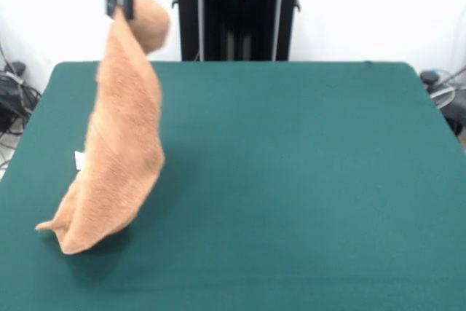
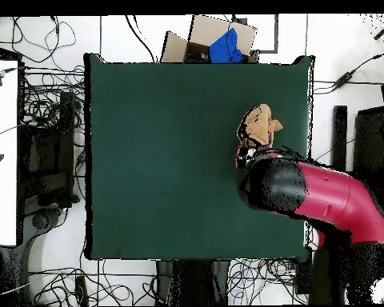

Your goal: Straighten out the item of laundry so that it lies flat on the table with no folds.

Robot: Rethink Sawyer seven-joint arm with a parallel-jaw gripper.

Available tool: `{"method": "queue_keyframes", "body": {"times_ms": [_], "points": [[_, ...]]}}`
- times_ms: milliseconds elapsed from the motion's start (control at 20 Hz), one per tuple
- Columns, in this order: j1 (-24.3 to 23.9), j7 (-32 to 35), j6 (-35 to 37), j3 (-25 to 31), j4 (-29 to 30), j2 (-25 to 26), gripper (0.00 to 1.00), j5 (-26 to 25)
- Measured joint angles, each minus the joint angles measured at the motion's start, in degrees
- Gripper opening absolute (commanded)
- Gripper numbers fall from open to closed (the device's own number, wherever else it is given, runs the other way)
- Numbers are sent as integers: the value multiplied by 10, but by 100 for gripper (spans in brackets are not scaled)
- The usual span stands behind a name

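Note:
The peach-orange towel (image 1: 120, 143) hangs in a long drape at the left of the front view, its top corner pinched in my gripper (image 1: 121, 6), which is shut on it near the top edge. The towel's lower end (image 1: 69, 234) rests on the green table (image 1: 291, 165), with a small white tag (image 1: 79, 159) showing at its left edge. A loose flap bulges behind the gripper. From overhead only a small orange part of the towel (image 2: 259, 124) shows beyond the red and black arm (image 2: 323, 200), which hides the gripper.
A cardboard box with a blue item (image 2: 224, 44) sits past the table's far edge in the overhead view. Cables (image 2: 51, 120) lie on the floor around the table. A white surface (image 2: 2, 152) stands at the left.

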Motion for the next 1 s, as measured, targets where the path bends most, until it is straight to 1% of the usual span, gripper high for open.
{"method": "queue_keyframes", "body": {"times_ms": [50,100,250,450,600,800,1000], "points": [[4,2,-5,-2,2,1,0,1],[25,12,-26,-15,12,9,0,8],[47,29,-50,-27,22,18,0,17],[96,76,-99,-56,43,42,0,44],[118,102,-123,-69,52,54,0,56],[138,124,-148,-85,58,68,0,68],[159,139,-189,-101,68,86,0,80]]}}
